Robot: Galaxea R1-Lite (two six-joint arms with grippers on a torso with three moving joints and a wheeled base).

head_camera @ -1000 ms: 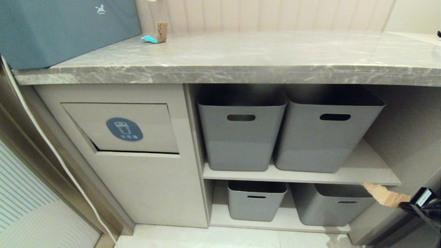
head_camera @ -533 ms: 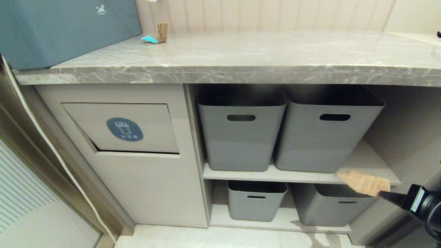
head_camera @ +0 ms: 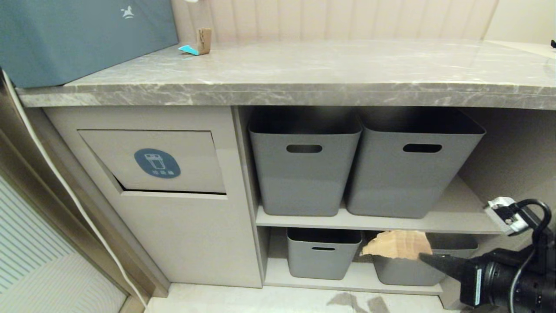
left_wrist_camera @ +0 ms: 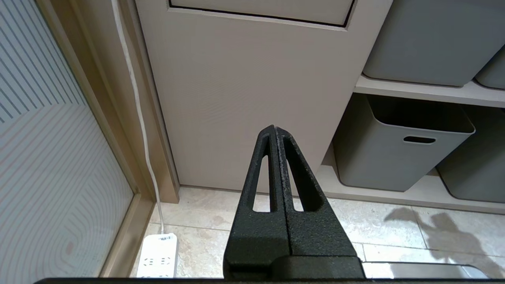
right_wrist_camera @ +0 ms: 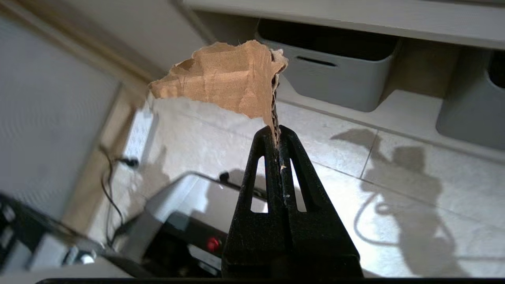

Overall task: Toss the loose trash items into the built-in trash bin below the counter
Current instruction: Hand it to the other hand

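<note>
A torn brown cardboard scrap (head_camera: 397, 244) (right_wrist_camera: 223, 79) is pinched in my right gripper (head_camera: 423, 256) (right_wrist_camera: 276, 132), which is shut on it low at the right, in front of the lower grey baskets. The built-in trash bin (head_camera: 152, 161), a beige flap with a blue oval sticker, lies far to the left under the counter (head_camera: 304, 74). A turquoise bit (head_camera: 188, 49) and a small upright brown cardboard piece (head_camera: 203, 40) rest at the back left of the counter. My left gripper (left_wrist_camera: 274, 130) is shut and empty, parked low before the cabinet front (left_wrist_camera: 244, 86).
Two large grey baskets (head_camera: 304, 165) (head_camera: 412, 165) stand on the upper shelf, two smaller ones (head_camera: 323, 252) below. A teal box with a horse logo (head_camera: 78, 34) sits at the counter's left end. A white cable (head_camera: 65, 187) and a power strip (left_wrist_camera: 158, 256) lie at the left.
My right arm has swung leftward and slightly up, carrying the cardboard scrap from the right edge to in front of the lower right basket. Nothing else moved.
</note>
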